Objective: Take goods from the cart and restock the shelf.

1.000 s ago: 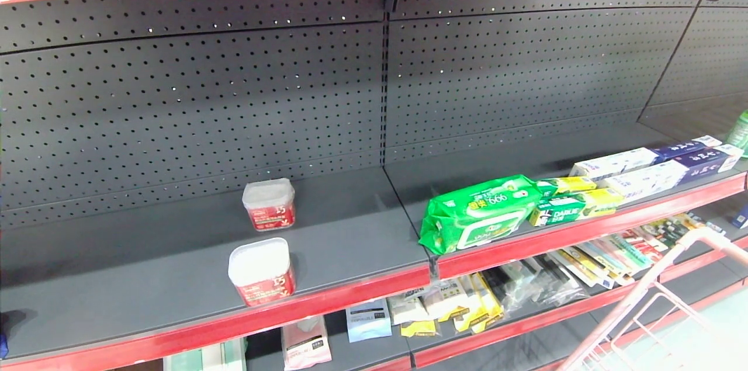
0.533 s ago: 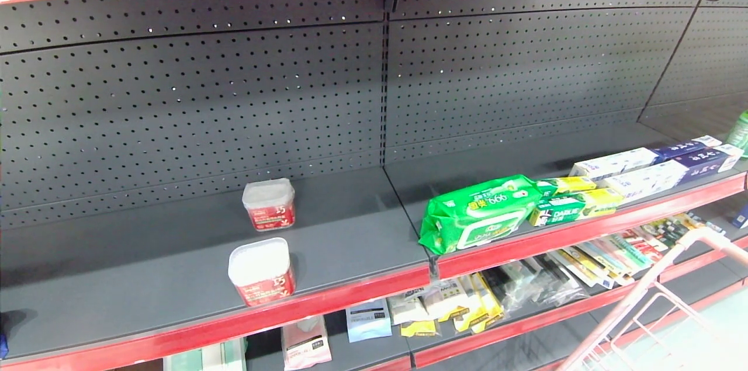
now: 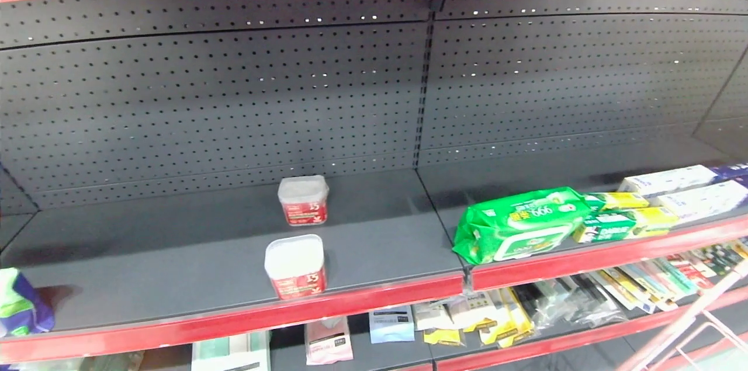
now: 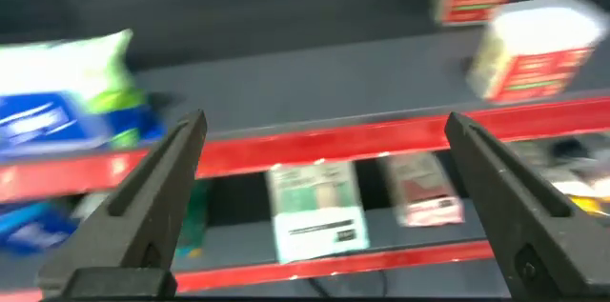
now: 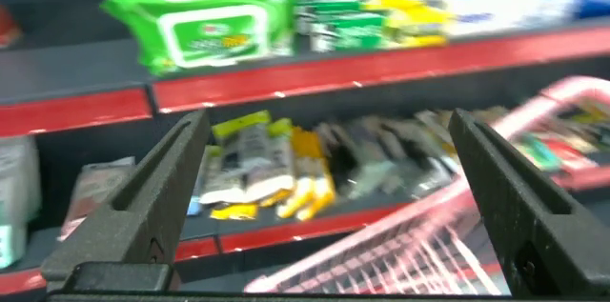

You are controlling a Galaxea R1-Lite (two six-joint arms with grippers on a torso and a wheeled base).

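Camera farther left along shelf [image 3: 175, 254]; left hand [image 4: 324, 121], right hand [image 5: 329, 116] agape.

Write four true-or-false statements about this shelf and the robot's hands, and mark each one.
1. Two red tubs with white lids, one in front and one behind, stand on the grey metal shelf. True.
2. The green wipes pack lies left of the tubs. False: it lies to their right.
3. The left hand is open and empty. True.
4. The right hand grips one of the tubs. False: it is open and empty.
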